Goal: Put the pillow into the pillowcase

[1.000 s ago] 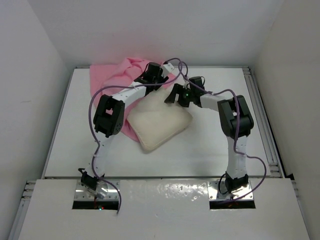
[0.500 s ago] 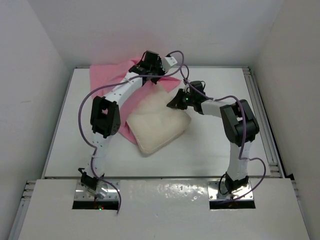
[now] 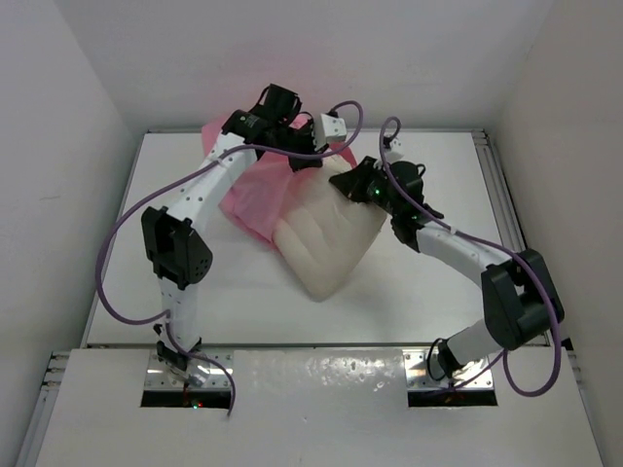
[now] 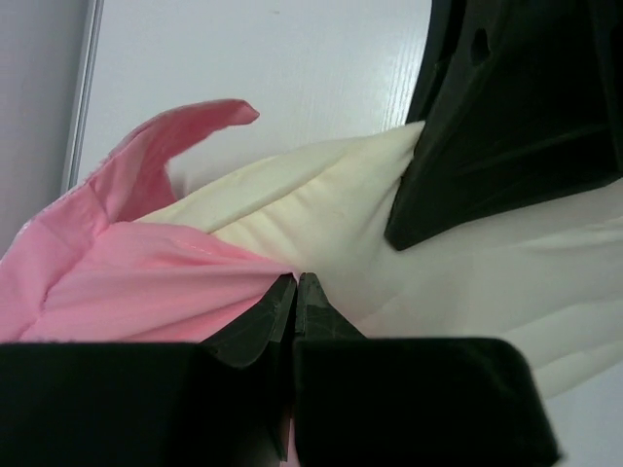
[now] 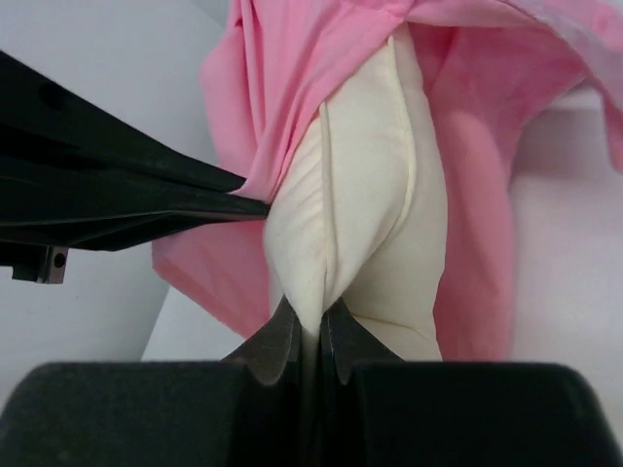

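Both grippers are clamped down tight. Left gripper (image 4: 295,292) has its jaws pressed together on the hemmed edge of the pillowcase (image 3: 255,190), and right gripper (image 5: 310,336) has its jaws pinched on the seam edge of the pillow (image 3: 331,238). The two tools sit close to each other at the far middle of the white table (image 3: 146,253), one on each side of the sack's mouth.

The pink pillowcase lies bunched and wrinkled toward the far left of the table. It holds only the far end of the cream pillow. In the right wrist view, pink cloth hangs down on both sides of that end. The rest of the pillow, most of it, lies outside on the table, pointing toward the near edge.

How deep the pillow reaches inside is hidden by the folds. From above, the left arm covers the far part of the pillowcase, and both sets of fingertips are hard to pick out there.

Count: one pillowcase, one pillow, two arms, two grippers.
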Controlling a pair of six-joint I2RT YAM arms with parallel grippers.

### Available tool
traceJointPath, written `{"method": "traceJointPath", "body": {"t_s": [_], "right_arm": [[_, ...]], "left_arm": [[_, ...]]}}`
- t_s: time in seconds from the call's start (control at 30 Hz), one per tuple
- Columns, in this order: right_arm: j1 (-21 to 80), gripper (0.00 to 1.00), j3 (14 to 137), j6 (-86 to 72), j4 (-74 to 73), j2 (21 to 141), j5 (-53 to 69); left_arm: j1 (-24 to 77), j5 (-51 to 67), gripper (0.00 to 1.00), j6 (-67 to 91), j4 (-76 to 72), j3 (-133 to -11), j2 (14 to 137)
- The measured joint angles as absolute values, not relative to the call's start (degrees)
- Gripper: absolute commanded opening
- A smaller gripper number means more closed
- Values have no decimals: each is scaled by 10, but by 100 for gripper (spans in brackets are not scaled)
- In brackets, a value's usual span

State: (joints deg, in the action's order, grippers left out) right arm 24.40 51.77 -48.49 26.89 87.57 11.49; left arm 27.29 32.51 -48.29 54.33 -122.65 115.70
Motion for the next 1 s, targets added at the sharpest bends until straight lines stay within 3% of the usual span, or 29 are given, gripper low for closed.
{"method": "traceJointPath", "body": {"t_s": [0.27,0.47,0.77,1.0], "right_arm": [[269,0,432,-496,346,860,139],[300,0,406,-446,310,843,145],[303,0,413,-430,337,830,121],[292,0,409,-528,375,879,46]], "left_arm": [[265,336,0,-395,486,-1223,1147],[264,324,0,-361,470,-1231,1147],[315,475,0,-532,638,-1216,1156],[307,503,0,-622,622,-1198,1155]]}}
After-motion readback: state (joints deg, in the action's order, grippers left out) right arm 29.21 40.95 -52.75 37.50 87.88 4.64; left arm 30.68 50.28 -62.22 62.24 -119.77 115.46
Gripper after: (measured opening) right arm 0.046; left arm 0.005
